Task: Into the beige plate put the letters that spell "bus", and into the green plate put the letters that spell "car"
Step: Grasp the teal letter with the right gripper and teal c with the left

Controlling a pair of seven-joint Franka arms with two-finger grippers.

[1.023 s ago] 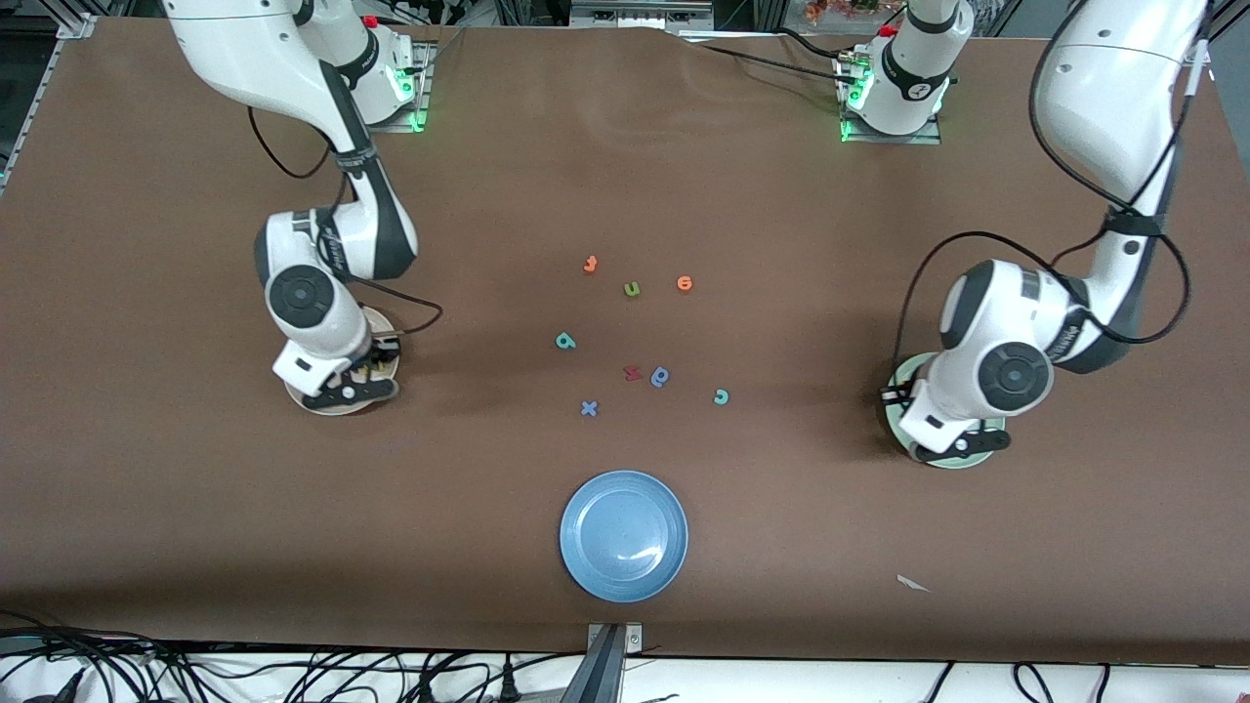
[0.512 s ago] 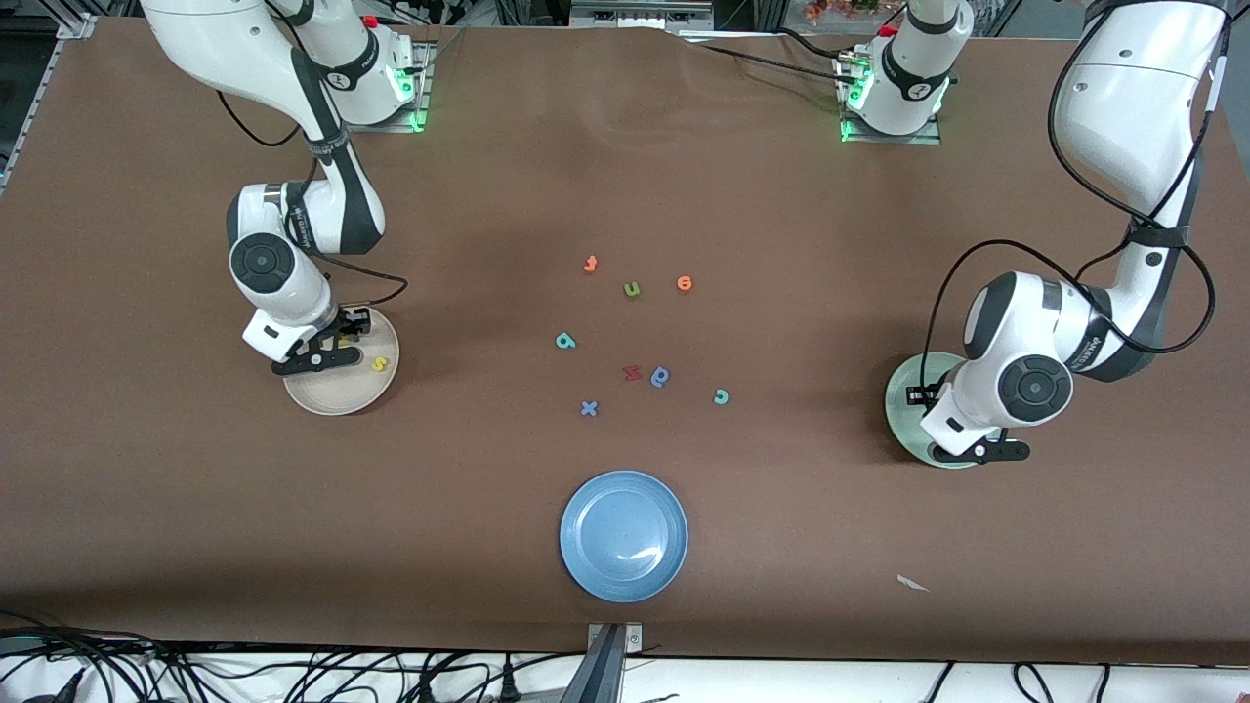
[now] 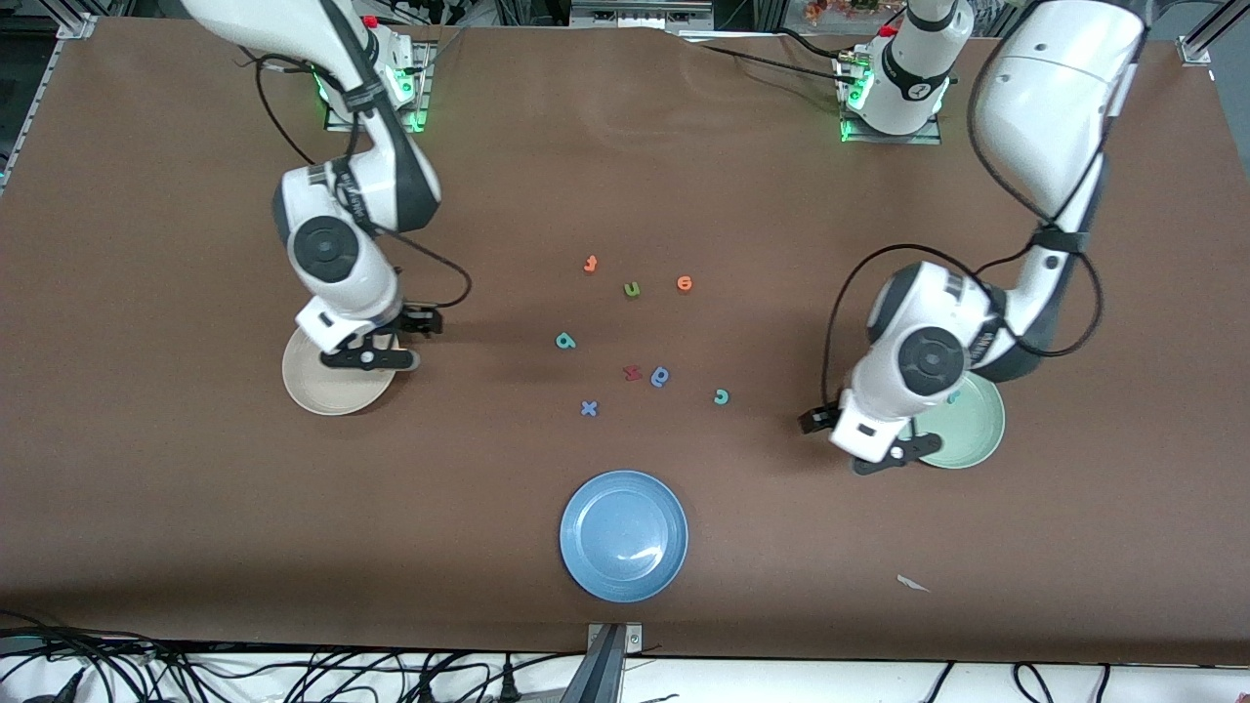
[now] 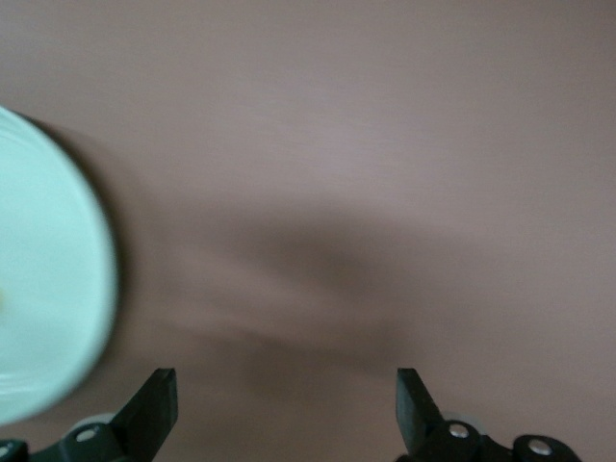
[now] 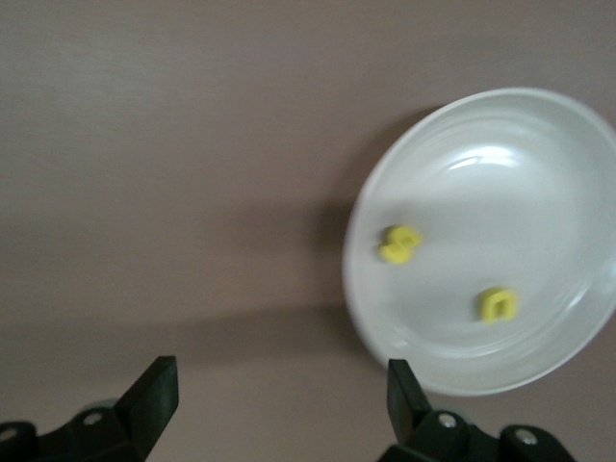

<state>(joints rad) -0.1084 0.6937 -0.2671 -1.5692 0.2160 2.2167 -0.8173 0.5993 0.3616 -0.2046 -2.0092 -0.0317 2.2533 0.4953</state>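
On the brown table (image 3: 195, 508), your beige plate (image 3: 322, 391) holds yellow "s" (image 5: 399, 243) and "u" (image 5: 497, 304). Both the right gripper (image 5: 274, 409) over the bare table by its rim and the left gripper (image 4: 287, 409) by the green plate (image 3: 977, 430) are spread and empty. Next fetch the teal "b" (image 3: 564, 341) at the cluster's nine o'clock and the teal "c" (image 3: 721, 395).

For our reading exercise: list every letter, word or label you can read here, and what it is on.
yellow "s", in the beige plate
yellow "u", same plate
orange "t", on the table
orange "e"
green "u"
teal "c"
blue "x"
Unreadable: teal letter, red letter, blue rounded letter.
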